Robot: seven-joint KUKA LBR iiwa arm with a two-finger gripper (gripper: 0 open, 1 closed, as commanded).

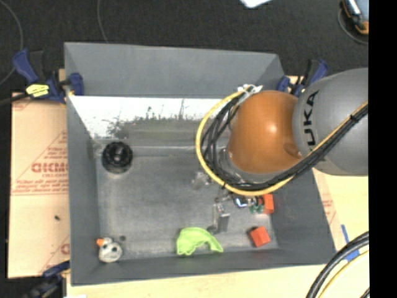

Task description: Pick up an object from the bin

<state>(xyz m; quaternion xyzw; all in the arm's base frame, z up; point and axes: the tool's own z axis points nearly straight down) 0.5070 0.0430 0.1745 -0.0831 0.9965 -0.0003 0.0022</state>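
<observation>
Gripper (pixel 218 217) hangs low in the grey bin (pixel 84 166), just above a curved green piece (pixel 197 239), with an orange block (pixel 259 235) nearby; whether it is parted or closed cannot be told.

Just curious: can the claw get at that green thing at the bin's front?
Probably yes: the claw is right beside the green thing, and nothing lies on it or between them.

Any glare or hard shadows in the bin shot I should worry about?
Camera view: a bright band runs along the back wall of the bin; a soft highlight sits on the orange wrist cover; no hard shadow shows on the bare floor; the green thing and the orange block by the front wall are evenly lit.
</observation>
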